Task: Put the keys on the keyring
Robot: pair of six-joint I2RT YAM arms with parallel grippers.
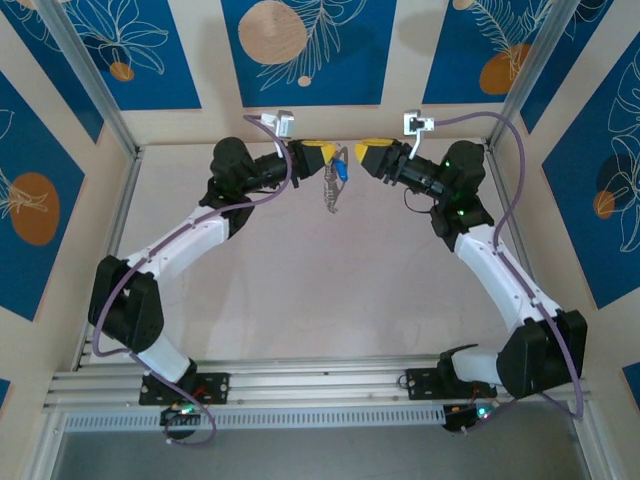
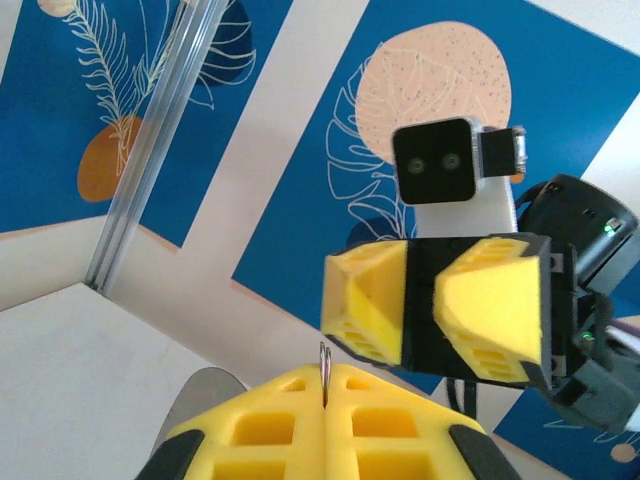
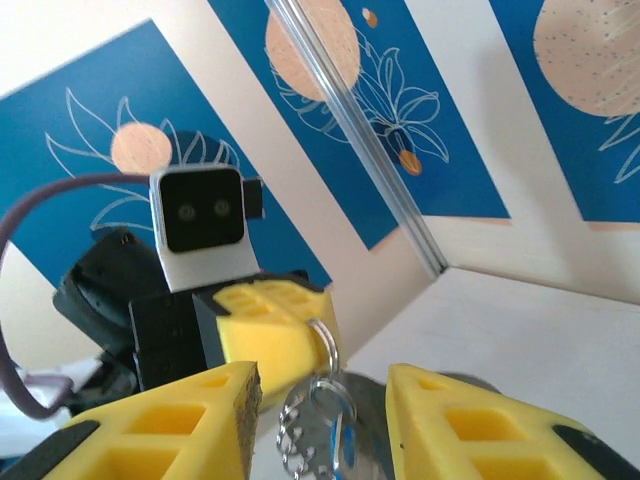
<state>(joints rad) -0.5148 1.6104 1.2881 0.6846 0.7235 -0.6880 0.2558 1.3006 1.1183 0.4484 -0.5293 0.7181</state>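
My left gripper (image 1: 322,155) is shut on the keyring's thin metal ring (image 2: 324,372), whose edge sticks up from between the closed yellow fingers. In the top view the keyring (image 1: 331,192) dangles below that gripper, above the far middle of the table. The key (image 1: 342,170), with its blue head, hangs close against it. In the right wrist view the ring (image 3: 328,338) pokes out of the left gripper's fingers (image 3: 270,325), with a chain (image 3: 290,440) and the blue key (image 3: 342,445) hanging under it. My right gripper (image 3: 322,380) is open, its fingertips just short of the hanging key, touching nothing.
Both arms reach in towards each other at the far end of the pale table (image 1: 320,290). An aluminium frame post (image 3: 360,150) and blue patterned wall panels (image 1: 300,50) stand close behind the grippers. A metal rail (image 1: 320,385) runs along the near edge.
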